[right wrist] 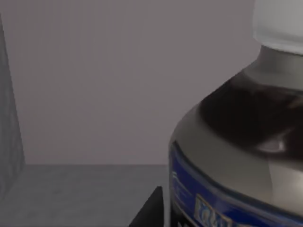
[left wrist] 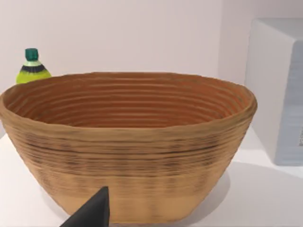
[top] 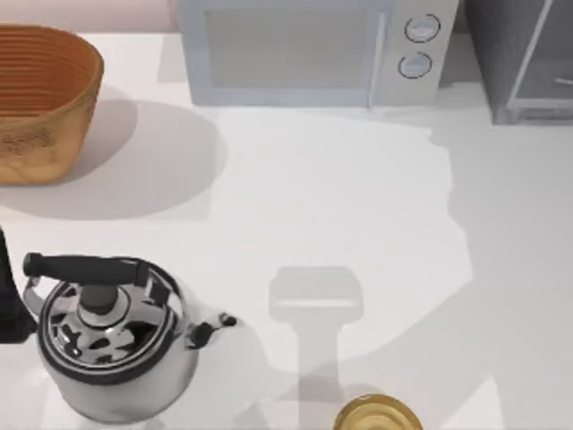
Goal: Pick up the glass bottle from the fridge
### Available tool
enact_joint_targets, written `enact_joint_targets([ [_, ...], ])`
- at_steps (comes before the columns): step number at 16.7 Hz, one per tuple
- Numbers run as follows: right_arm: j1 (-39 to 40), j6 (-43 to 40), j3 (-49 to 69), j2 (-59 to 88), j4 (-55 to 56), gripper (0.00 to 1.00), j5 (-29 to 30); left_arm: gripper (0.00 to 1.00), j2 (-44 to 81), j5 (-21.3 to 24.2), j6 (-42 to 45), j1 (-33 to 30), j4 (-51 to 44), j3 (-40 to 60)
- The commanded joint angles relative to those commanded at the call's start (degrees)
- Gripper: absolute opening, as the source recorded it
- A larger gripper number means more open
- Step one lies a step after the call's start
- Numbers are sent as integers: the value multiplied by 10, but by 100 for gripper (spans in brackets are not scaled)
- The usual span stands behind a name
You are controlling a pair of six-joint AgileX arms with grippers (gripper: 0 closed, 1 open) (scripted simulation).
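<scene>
Up close, right claw, grip unclear, beside glass bottle on grey fridge floor.

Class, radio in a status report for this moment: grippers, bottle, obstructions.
Right gripper close against the glass bottle inside the fridge, grip unconfirmed. Left gripper parked facing the wicker basket. Nothing seen blocking the bottle.

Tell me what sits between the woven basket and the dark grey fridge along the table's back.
In the top view, the light grey microwave stands between the tan woven basket and the dark grey fridge.
</scene>
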Motion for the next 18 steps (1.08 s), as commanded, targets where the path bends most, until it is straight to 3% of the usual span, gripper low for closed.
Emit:
enact_joint_targets([
  [8,-2,1,0,-3,-2,0,0,100,0,0,0,0,0,0],
  [18,-2,1,26,-68,-93,0,-1,100,0,0,0,0,0,0],
])
